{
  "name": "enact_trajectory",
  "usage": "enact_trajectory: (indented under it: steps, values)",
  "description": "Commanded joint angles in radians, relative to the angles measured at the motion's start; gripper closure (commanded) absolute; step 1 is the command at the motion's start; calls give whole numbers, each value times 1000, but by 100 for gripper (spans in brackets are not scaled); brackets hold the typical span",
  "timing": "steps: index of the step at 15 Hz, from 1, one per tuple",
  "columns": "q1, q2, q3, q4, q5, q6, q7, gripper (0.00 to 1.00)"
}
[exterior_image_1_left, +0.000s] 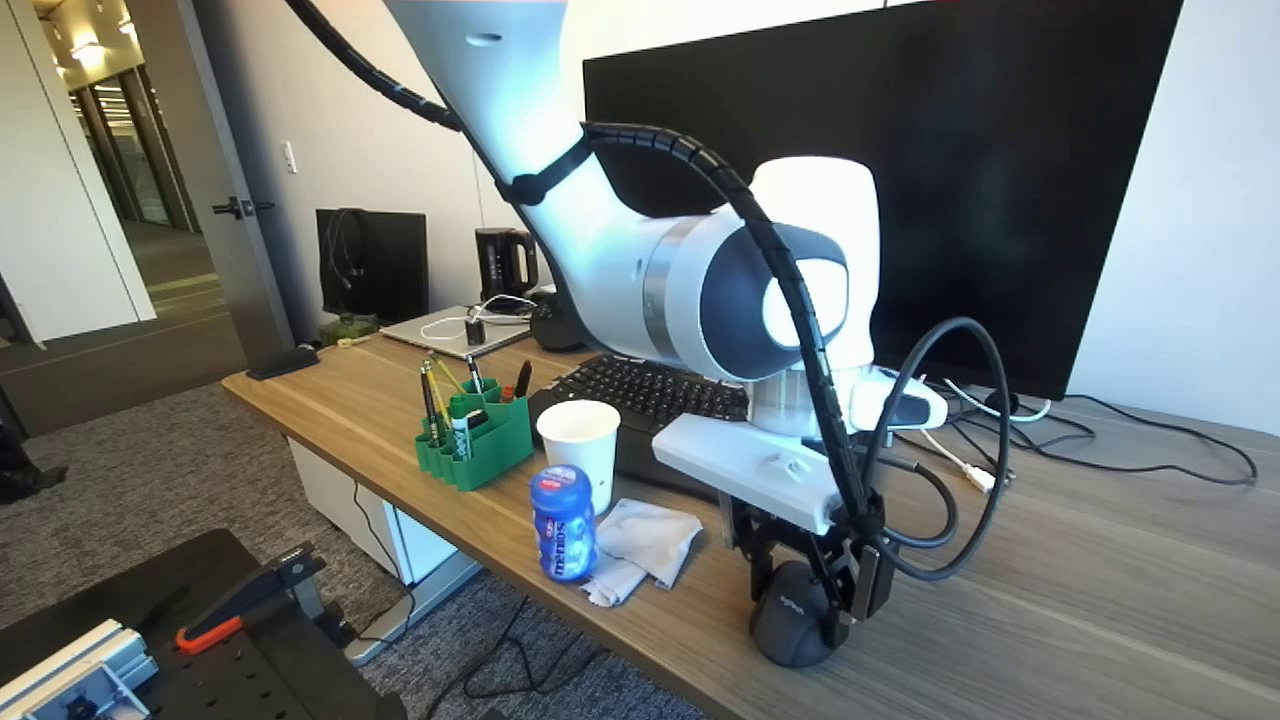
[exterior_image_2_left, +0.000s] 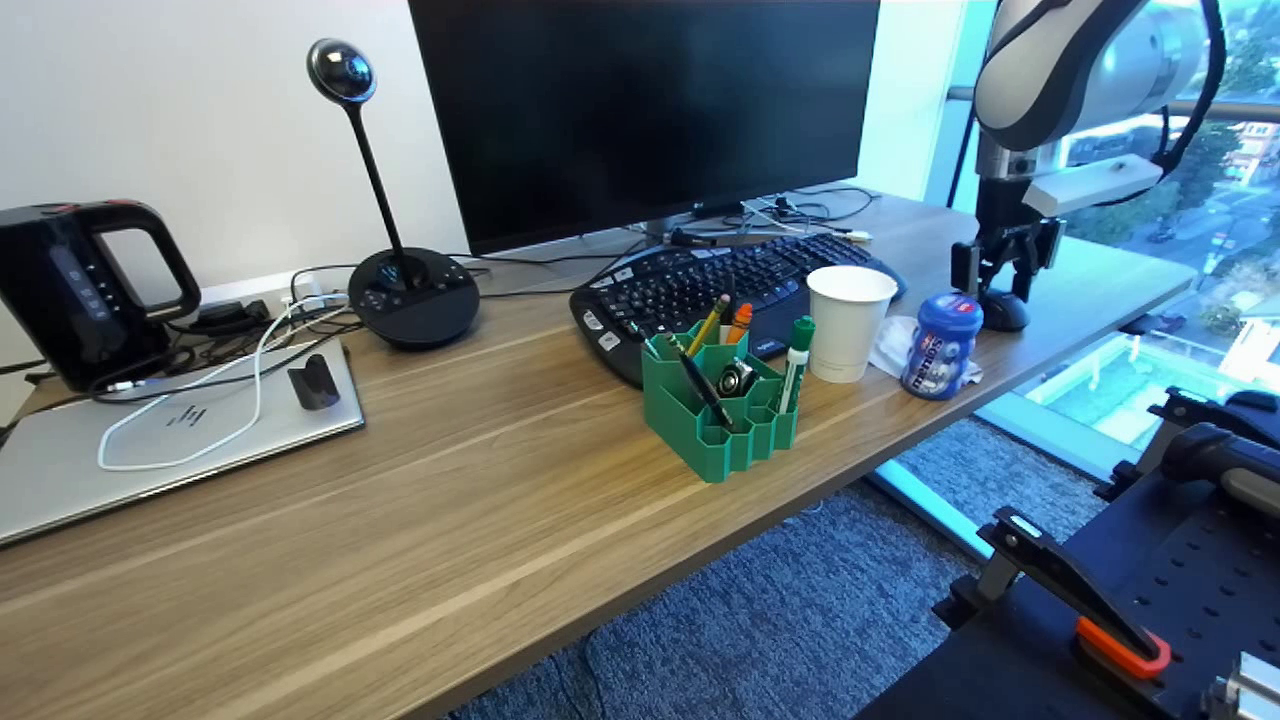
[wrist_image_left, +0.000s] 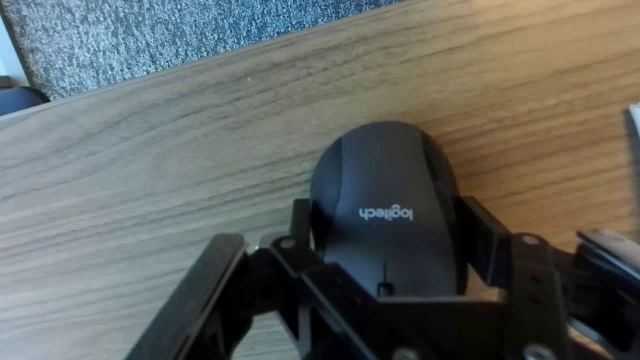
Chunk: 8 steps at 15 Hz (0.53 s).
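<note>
Your end effector (wrist_image_left: 386, 220) straddles the mouse (exterior_image_1_left: 793, 620); at its ten o'clock in an exterior view, a green organizer (exterior_image_1_left: 503, 450) holds pens (exterior_image_1_left: 431, 402).

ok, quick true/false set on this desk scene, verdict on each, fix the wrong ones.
1. The gripper straddles the mouse. True.
2. The white cup and the blue bottle both stand upright. True.
3. The mouse carries no lettering. False: it reads "logitech".
4. The gripper touches the white cup. False: the two are clearly apart.
5. The green pen holder has a green-capped marker in it. True.
6. The white cup sits inside the green pen holder. False: it stands on the desk.
</note>
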Motion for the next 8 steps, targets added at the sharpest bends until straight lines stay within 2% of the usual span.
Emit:
enact_trajectory:
  steps: [1, 8]
  values:
    - [15, 15, -16, 24, 9, 8, 16, 56]
    - [16, 17, -17, 27, 8, 7, 19, 58]
